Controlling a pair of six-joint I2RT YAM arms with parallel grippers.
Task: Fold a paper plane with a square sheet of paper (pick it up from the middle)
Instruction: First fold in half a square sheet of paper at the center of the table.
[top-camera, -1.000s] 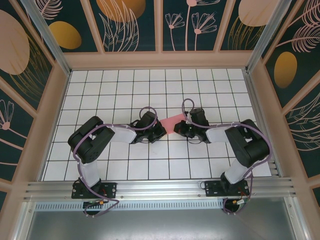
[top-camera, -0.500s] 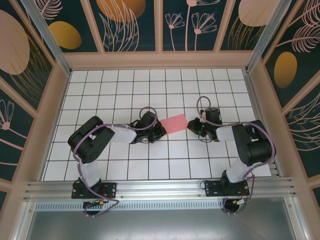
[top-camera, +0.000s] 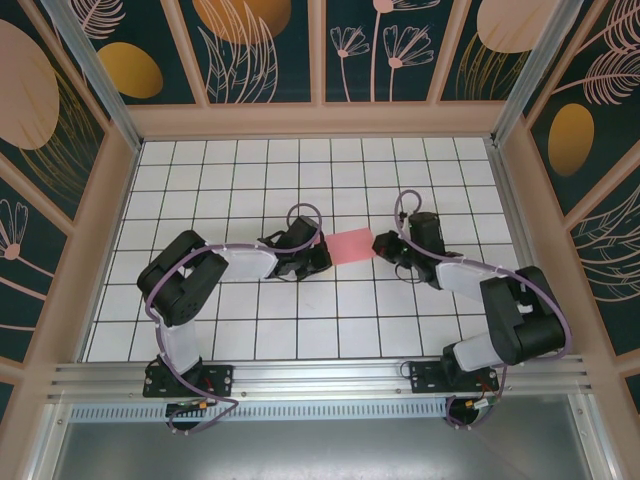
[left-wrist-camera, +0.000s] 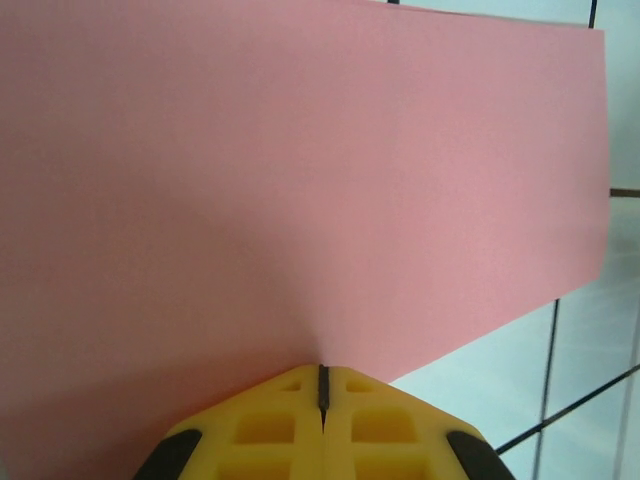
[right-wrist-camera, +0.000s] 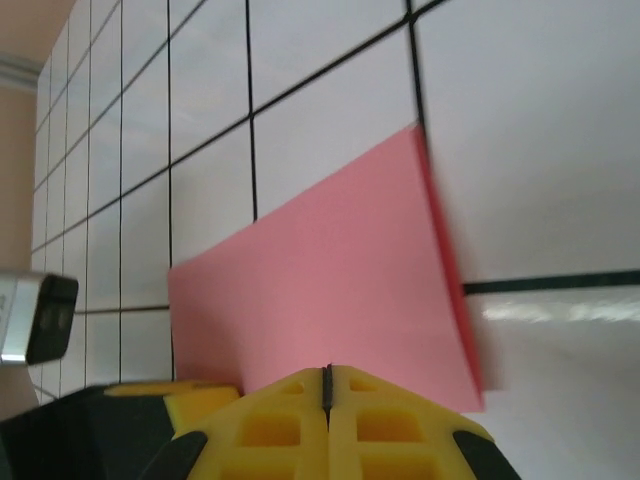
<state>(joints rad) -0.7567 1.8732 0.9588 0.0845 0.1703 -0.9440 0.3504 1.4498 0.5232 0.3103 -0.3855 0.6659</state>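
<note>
The pink sheet of paper (top-camera: 351, 245) shows from above as a flat rectangle stretched between my two grippers over the white grid floor. My left gripper (top-camera: 323, 250) is shut on its left edge. In the left wrist view the pink sheet (left-wrist-camera: 300, 170) spreads out from the closed yellow fingertips (left-wrist-camera: 290, 400). My right gripper (top-camera: 379, 247) is shut but empty near the opposite edge. In the right wrist view the paper (right-wrist-camera: 330, 270) runs away from the closed gripper (right-wrist-camera: 327, 376) and has a darker, thicker edge on its right side. The left gripper's yellow fingers (right-wrist-camera: 175, 393) show beyond the paper.
The white tiled floor (top-camera: 300, 180) with black grid lines is walled in by a wooden frame (top-camera: 320, 120) at the back and sides. Both arm bases sit on the metal rail (top-camera: 320, 378) at the near edge.
My right arm has swung outward to the right and its gripper has drawn back. The paper, partly covered before, now lies spread as a rectangle between the grippers. The left gripper turned slightly.
</note>
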